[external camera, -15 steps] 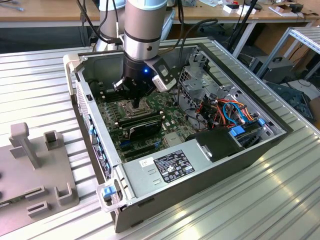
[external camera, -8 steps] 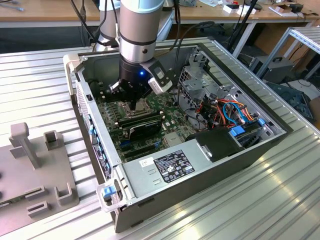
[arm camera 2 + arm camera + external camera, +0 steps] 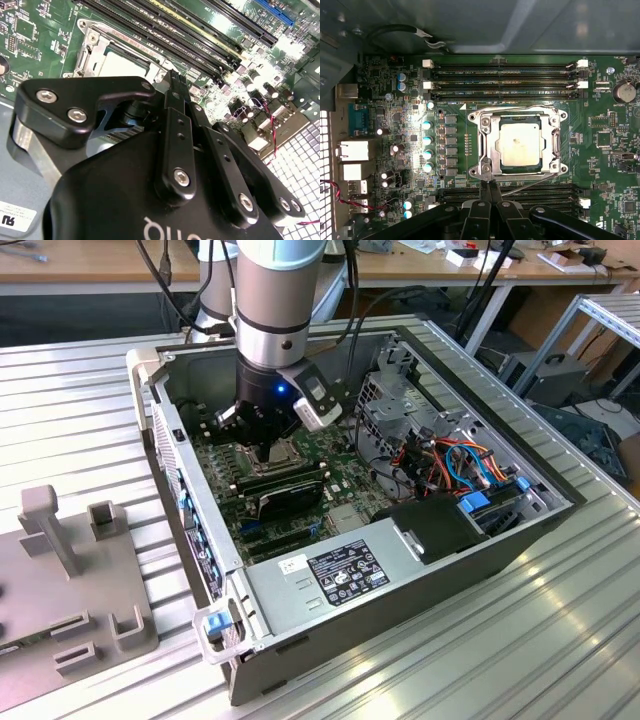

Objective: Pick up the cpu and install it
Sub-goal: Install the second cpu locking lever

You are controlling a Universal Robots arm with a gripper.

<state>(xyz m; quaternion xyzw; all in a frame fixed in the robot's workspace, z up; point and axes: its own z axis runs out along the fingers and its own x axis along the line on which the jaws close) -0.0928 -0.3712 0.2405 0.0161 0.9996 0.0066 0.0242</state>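
The cpu (image 3: 520,144), a small square chip with a dull silver top, lies flat inside the metal-framed socket (image 3: 485,145) on the green motherboard; it also shows in the second wrist view (image 3: 120,65). My gripper (image 3: 489,187) is shut, with its two black fingertips pressed together and nothing between them. The tips stand just off the socket frame's edge, beside the thin wire lever (image 3: 525,184). In the exterior view the gripper (image 3: 265,448) reaches down into the open computer case (image 3: 190,510) over the motherboard. In the second wrist view the gripper (image 3: 175,82) points at the socket's corner.
Memory slots (image 3: 505,75) run along both sides of the socket. A black oblong card (image 3: 290,498) and a grey power supply (image 3: 340,570) sit in the case, with coloured cables (image 3: 450,465) at the exterior view's right. A grey fixture (image 3: 60,570) stands outside on the ribbed metal table.
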